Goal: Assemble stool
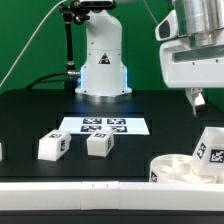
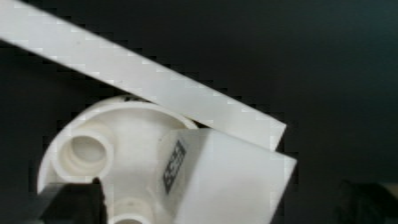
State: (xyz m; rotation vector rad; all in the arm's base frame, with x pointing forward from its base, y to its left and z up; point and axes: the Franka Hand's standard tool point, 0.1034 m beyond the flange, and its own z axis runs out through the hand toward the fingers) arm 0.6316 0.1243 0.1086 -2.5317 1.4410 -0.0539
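Exterior view puts the work at the desk (image 1: 30, 112) edge nearest the camera, toward the exterior view's right. The round white seat (image 1: 176, 167) lies flat there, and one leg (image 1: 210, 150) stands on it with a tag showing. The fingers (image 1: 198, 99) hang above that leg, well clear of it, and hold nothing. In the wrist view the seat (image 2: 98, 150) shows open sockets beside the standing leg (image 2: 240, 178), whose tag (image 2: 175, 165) faces them. Nothing grips the leg, and the dim dark shapes on either side of it suggest the fingers stand apart.

I judge that the first leg is set in its socket. It looks slightly tilted, and whether it is fully home cannot be told. A second leg (image 1: 52, 146) and a third leg (image 1: 99, 143) lie loose near the middle of the desk, just in front of the marker board (image 1: 103, 121). The next move calls for crossing to one of them, coming down astride its flat sides, closing, and carrying it to a free socket.

The desk is matte black, with a white border rail (image 1: 90, 190) along its near edge. In the wrist view the rail (image 2: 125, 70) runs just beside the seat. The arm's white base (image 1: 102, 60) stands at the far edge, before a green backdrop (image 1: 30, 40).
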